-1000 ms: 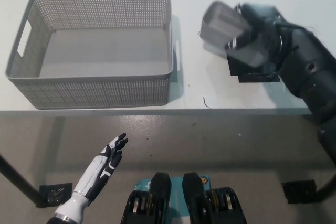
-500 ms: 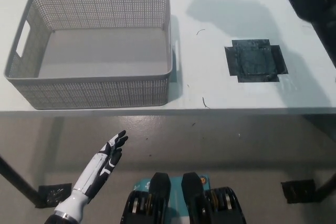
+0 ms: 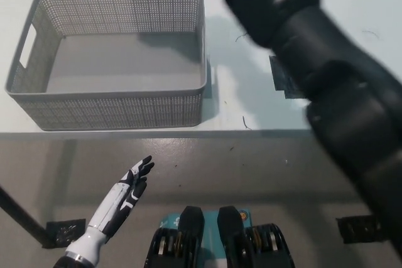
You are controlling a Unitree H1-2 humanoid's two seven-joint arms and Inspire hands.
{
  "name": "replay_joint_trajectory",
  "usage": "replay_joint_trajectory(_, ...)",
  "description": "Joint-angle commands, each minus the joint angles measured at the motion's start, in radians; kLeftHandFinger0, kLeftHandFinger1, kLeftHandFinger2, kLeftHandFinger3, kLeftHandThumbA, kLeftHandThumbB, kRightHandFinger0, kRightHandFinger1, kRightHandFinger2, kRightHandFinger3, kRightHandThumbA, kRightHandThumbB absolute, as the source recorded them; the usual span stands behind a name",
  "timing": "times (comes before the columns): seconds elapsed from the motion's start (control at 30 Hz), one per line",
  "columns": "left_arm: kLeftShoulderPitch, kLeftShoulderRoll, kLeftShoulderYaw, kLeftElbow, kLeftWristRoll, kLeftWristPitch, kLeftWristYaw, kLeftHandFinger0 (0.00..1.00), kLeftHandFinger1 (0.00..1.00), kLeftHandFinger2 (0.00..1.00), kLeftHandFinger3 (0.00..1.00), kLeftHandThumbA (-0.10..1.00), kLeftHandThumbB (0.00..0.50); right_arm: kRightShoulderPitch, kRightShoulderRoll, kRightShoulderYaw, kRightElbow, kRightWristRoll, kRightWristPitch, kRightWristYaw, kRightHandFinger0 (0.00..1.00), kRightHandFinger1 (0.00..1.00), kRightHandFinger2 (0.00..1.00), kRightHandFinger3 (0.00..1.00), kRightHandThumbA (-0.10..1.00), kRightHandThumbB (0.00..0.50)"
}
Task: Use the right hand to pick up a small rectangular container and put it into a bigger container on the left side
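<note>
The big grey mesh basket stands on the left of the white table, with nothing inside it. My black right arm crosses the picture from the lower right up to the top edge, just past the basket's far right corner. Its hand is cut off by the top of the picture. No small rectangular container shows anywhere. My white left hand rests open below the table's front edge, at the lower left.
A black tape square on the table is mostly covered by the right arm. The floor below the table's front edge shows a dark table leg at the lower left.
A second ago the right hand held the small grey container above the tape square. It then rose out of view to the upper right; now the arm stretches leftward by the basket's far corner.
</note>
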State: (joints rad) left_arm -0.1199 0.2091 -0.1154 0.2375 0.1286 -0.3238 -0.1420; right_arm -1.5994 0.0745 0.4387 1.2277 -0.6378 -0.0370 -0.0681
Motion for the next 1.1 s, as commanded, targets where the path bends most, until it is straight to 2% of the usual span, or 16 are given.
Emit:
replay_joint_trajectory(0.0, -0.017, 0.018, -0.007, -0.039, 0.011, -0.008, -0.016, 1.00, 1.00, 1.00, 1.00, 1.00, 0.314, -0.112, 0.055, -0.009, 0.065, 0.027, -0.037, -0.079, 0.00, 0.36, 0.71, 0.61, -0.10, 0.258)
replay_joint_trajectory(0.03, -0.019, 0.021, -0.008, -0.037, 0.007, -0.015, -0.021, 1.00, 1.00, 1.00, 1.00, 1.00, 0.307, -0.115, 0.072, -0.005, 0.088, 0.026, -0.035, -0.076, 0.00, 0.35, 0.70, 0.60, -0.10, 0.251)
replay_joint_trajectory(0.07, -0.021, 0.023, -0.008, -0.040, 0.007, -0.008, -0.024, 1.00, 1.00, 1.00, 1.00, 1.00, 0.315, -0.121, 0.087, 0.004, 0.108, 0.020, -0.020, -0.052, 0.00, 0.35, 0.71, 0.65, -0.10, 0.225)
replay_joint_trajectory(0.1, -0.023, 0.021, -0.008, -0.042, 0.005, -0.001, -0.027, 1.00, 1.00, 1.00, 1.00, 1.00, 0.319, -0.123, 0.091, 0.007, 0.115, 0.019, -0.019, -0.045, 0.00, 0.35, 0.72, 0.67, -0.10, 0.227)
replay_joint_trajectory(0.13, -0.026, 0.024, -0.007, -0.044, -0.001, 0.002, -0.032, 1.00, 1.00, 1.00, 1.00, 1.00, 0.326, -0.125, 0.098, 0.006, 0.123, 0.021, -0.013, -0.037, 0.00, 0.34, 0.68, 0.64, -0.10, 0.241)
replay_joint_trajectory(0.17, -0.027, 0.025, -0.007, -0.046, -0.004, 0.001, -0.035, 1.00, 1.00, 1.00, 1.00, 1.00, 0.325, -0.130, 0.102, 0.006, 0.128, 0.024, -0.001, -0.019, 0.01, 0.36, 0.71, 0.74, -0.07, 0.246)
replay_joint_trajectory(0.2, -0.029, 0.028, -0.007, -0.045, -0.004, -0.002, -0.037, 1.00, 1.00, 1.00, 1.00, 1.00, 0.323, -0.137, 0.106, 0.003, 0.133, 0.030, 0.014, 0.011, 0.10, 0.44, 0.77, 0.89, 0.09, 0.253)
replay_joint_trajectory(0.23, -0.031, 0.031, -0.007, -0.041, -0.003, -0.006, -0.039, 1.00, 1.00, 1.00, 1.00, 1.00, 0.322, -0.143, 0.109, -0.001, 0.139, 0.038, 0.030, 0.045, 0.11, 0.39, 0.65, 0.94, 0.18, 0.260)
replay_joint_trajectory(0.27, -0.032, 0.033, -0.007, -0.046, -0.003, 0.001, -0.042, 1.00, 1.00, 1.00, 1.00, 1.00, 0.324, -0.158, 0.109, -0.004, 0.150, 0.049, 0.053, 0.133, 0.61, 1.00, 1.00, 1.00, 0.67, 0.419)
replay_joint_trajectory(0.3, -0.031, 0.033, -0.007, -0.049, -0.002, 0.002, -0.043, 1.00, 1.00, 1.00, 1.00, 1.00, 0.324, -0.166, 0.108, -0.008, 0.156, 0.060, 0.059, 0.195, 0.82, 1.00, 1.00, 1.00, 0.70, 0.412)
replay_joint_trajectory(0.33, -0.034, 0.035, -0.008, -0.048, -0.002, 0.000, -0.045, 1.00, 1.00, 1.00, 1.00, 1.00, 0.313, -0.167, 0.106, -0.011, 0.157, 0.064, 0.063, 0.208, 1.00, 1.00, 1.00, 1.00, 0.75, 0.441)
replay_joint_trajectory(0.37, -0.034, 0.036, -0.008, -0.045, -0.004, -0.009, -0.046, 1.00, 1.00, 1.00, 1.00, 1.00, 0.310, -0.168, 0.103, -0.011, 0.155, 0.068, 0.065, 0.234, 1.00, 1.00, 1.00, 1.00, 0.79, 0.488)
replay_joint_trajectory(0.4, -0.034, 0.036, -0.008, -0.043, -0.002, -0.014, -0.044, 1.00, 1.00, 1.00, 1.00, 1.00, 0.309, -0.169, 0.100, -0.008, 0.153, 0.068, 0.063, 0.255, 1.00, 1.00, 1.00, 1.00, 0.85, 0.500)
replay_joint_trajectory(0.53, -0.035, 0.034, -0.006, -0.041, -0.006, -0.012, -0.049, 1.00, 1.00, 1.00, 1.00, 1.00, 0.314, -0.168, 0.088, -0.015, 0.143, 0.084, 0.047, 0.283, 1.00, 1.00, 1.00, 1.00, 0.99, 0.500)
replay_joint_trajectory(0.9, -0.044, 0.031, -0.004, -0.037, -0.004, -0.004, -0.056, 1.00, 1.00, 1.00, 1.00, 1.00, 0.319, -0.187, 0.040, -0.074, 0.105, 0.147, 0.011, 0.292, 1.00, 1.00, 1.00, 1.00, 1.00, 0.500)
replay_joint_trajectory(1.07, -0.044, 0.027, -0.006, -0.030, -0.002, -0.016, -0.054, 1.00, 1.00, 1.00, 1.00, 1.00, 0.311, -0.183, -0.051, -0.204, -0.010, 0.253, -0.111, 0.239, 1.00, 1.00, 1.00, 1.00, 1.00, 0.500)
